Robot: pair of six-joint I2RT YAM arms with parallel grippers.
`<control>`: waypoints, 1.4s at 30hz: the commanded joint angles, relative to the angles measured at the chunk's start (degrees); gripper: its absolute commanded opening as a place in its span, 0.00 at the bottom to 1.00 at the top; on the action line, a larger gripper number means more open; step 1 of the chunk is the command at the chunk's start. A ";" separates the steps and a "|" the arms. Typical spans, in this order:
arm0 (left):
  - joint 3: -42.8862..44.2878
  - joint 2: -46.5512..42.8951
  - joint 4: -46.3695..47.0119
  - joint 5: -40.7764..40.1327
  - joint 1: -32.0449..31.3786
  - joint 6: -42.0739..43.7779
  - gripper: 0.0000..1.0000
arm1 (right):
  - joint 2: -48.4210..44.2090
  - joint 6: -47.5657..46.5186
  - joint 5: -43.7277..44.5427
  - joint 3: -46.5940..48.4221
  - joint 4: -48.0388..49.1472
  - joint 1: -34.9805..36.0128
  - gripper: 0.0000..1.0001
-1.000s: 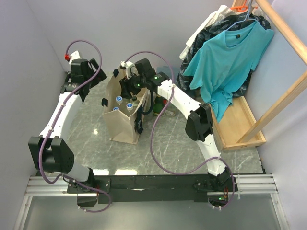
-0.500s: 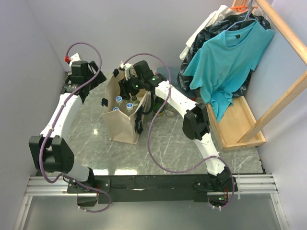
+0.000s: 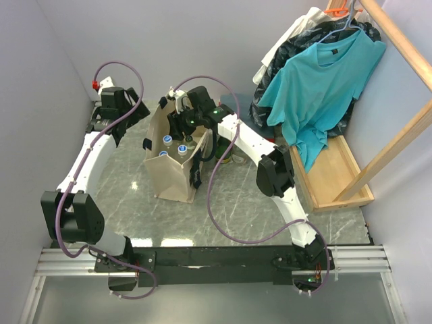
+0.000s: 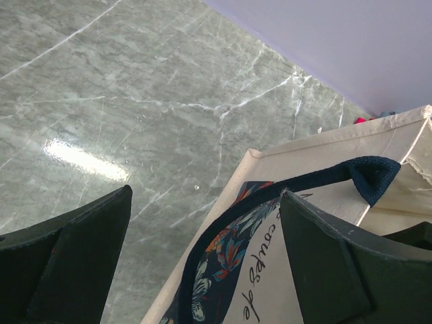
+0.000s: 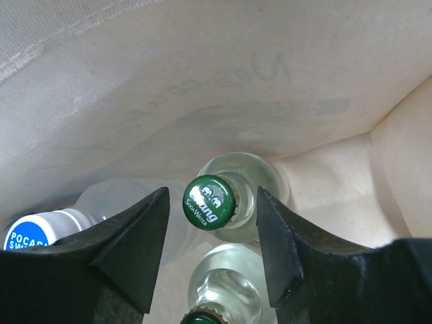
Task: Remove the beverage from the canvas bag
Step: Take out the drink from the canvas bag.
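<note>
The beige canvas bag [image 3: 174, 177] with black handles stands on the marble table, with several bottles inside. My right gripper [image 3: 182, 125] is open, lowered into the bag's mouth. In the right wrist view its jaws stand on either side of a clear glass soda bottle with a green cap [image 5: 210, 202], not touching it. A second green-capped bottle [image 5: 219, 290] is just below, and a blue-capped bottle [image 5: 30, 234] is at the left. My left gripper [image 3: 127, 115] is open beside the bag's far left. In the left wrist view, the bag's rim and dark strap [image 4: 283, 192] lie between its fingers [image 4: 337, 270].
A teal shirt [image 3: 322, 81] hangs on a wooden rack [image 3: 398, 135] at the right, above a wooden tray [image 3: 334, 177]. A dark bottle [image 3: 223, 154] stands to the right of the bag, near the right arm. Walls close in the left and back.
The right gripper has sunk slightly deeper into the bag's mouth. The left gripper has come down a little.
</note>
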 commanded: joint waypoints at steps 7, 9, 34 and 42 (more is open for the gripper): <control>-1.11 -1.98 1.47 -0.66 0.47 0.84 0.96 | 1.98 0.44 -1.17 2.30 1.34 0.70 0.38; -1.29 -2.24 1.64 -0.66 0.47 0.84 0.96 | 2.16 0.61 -1.53 2.30 1.43 0.70 0.27; -2.96 -4.53 1.38 -1.71 1.00 1.02 0.96 | -7.68 -0.62 6.38 -3.85 9.16 1.14 0.00; -3.49 -4.96 1.47 -1.36 1.09 0.67 0.96 | -9.00 -1.06 7.53 -3.50 10.30 1.06 0.00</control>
